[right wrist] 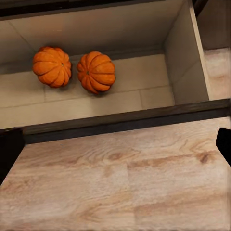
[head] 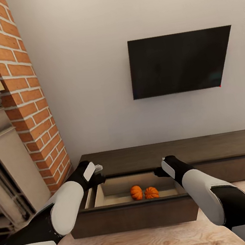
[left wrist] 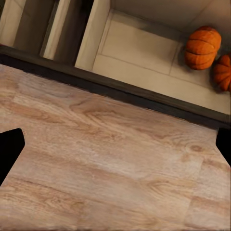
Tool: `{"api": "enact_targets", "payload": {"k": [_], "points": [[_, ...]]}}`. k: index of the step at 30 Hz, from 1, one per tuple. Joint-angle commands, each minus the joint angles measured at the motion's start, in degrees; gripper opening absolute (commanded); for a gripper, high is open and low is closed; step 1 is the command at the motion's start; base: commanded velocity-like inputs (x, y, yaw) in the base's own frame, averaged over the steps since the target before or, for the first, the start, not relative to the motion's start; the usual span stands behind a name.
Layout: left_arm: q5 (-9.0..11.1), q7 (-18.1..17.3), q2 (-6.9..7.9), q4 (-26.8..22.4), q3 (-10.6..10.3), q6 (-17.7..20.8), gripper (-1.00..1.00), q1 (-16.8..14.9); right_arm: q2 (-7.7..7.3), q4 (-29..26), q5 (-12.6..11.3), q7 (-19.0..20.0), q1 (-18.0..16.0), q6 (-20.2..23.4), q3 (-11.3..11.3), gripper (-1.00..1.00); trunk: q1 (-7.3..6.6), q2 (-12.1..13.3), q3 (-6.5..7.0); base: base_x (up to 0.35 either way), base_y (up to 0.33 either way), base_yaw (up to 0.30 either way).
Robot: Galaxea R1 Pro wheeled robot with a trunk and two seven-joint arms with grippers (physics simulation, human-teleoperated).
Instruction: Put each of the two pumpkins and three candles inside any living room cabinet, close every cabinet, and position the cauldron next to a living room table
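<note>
You are looking down at the cabinet (head: 175,157) with one drawer (head: 133,215) pulled out over the wood-plank floor (head: 150,244), and both pumpkins (head: 136,192) (head: 151,192) are sitting side by side on its pale inside. Your left gripper (head: 97,173) is hovering above the floor in front of the drawer and your right gripper (head: 160,171) above the floor there too. Both are holding nothing, their fingertips (left wrist: 10,149) (right wrist: 9,149) spread wide in the wrist views.

Two pumpkins (right wrist: 74,69) sit close together in the open cabinet (right wrist: 120,120) drawer above plank floor (right wrist: 125,183).
</note>
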Motion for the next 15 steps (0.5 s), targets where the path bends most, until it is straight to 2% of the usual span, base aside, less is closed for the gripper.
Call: {"api": "enact_targets", "payload": {"k": [1,5,9,15], "points": [[-0.11,0.21,-0.05,-0.07,0.34,0.23,1.00,-0.04,0.00,-0.08,-0.37,-0.42,-0.02,0.14,-0.33,1.00,-0.04,-0.03,-0.06,-0.311,0.000,0.000],[-0.12,0.27,0.02,0.23,0.35,-0.78,1.00,-0.05,-0.11,0.26,-0.43,-0.42,0.03,0.14,-0.30,1.00,-0.48,0.77,0.30,-0.324,-0.017,0.000],[-0.14,0.25,0.09,2.31,0.35,-4.07,1.00,-0.05,-0.15,1.11,-0.49,-0.30,0.07,0.04,-0.29,1.00,-1.36,2.37,1.02,-0.331,-0.070,0.000],[-0.13,0.03,0.13,2.85,0.35,-4.91,1.00,-0.05,-0.12,1.21,-0.52,-0.18,0.11,-0.83,-0.29,1.00,-2.67,4.78,2.09,-0.332,-0.087,0.000]]}}
